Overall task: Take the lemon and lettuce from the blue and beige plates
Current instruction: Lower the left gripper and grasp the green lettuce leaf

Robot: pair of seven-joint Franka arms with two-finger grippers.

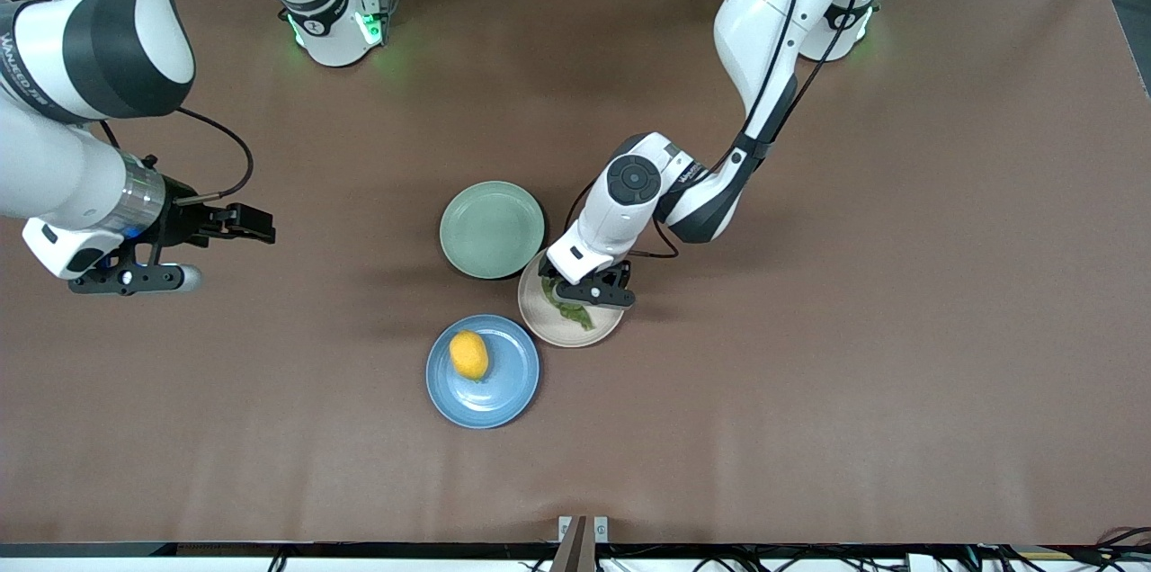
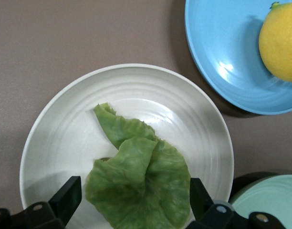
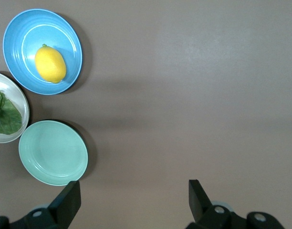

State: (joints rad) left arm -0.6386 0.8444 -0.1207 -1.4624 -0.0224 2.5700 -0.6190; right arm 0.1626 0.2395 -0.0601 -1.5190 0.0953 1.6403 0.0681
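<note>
The lemon (image 1: 468,354) lies on the blue plate (image 1: 508,397), which sits nearest the front camera. Beside it, toward the left arm's end, the beige plate (image 1: 550,329) carries the wrinkled green lettuce (image 1: 570,312). My left gripper (image 1: 592,293) hangs low over that plate and is open. In the left wrist view its fingers (image 2: 67,198) stand on either side of the lettuce (image 2: 141,181), without pinching it. My right gripper (image 1: 236,224) waits open in the air over bare table toward the right arm's end, holding nothing.
An empty mint-green plate (image 1: 492,228) lies farther from the front camera than the other two, close to the beige plate's rim. The three plates cluster mid-table on a brown tabletop (image 1: 809,392). Both arm bases stand along the table's robot edge.
</note>
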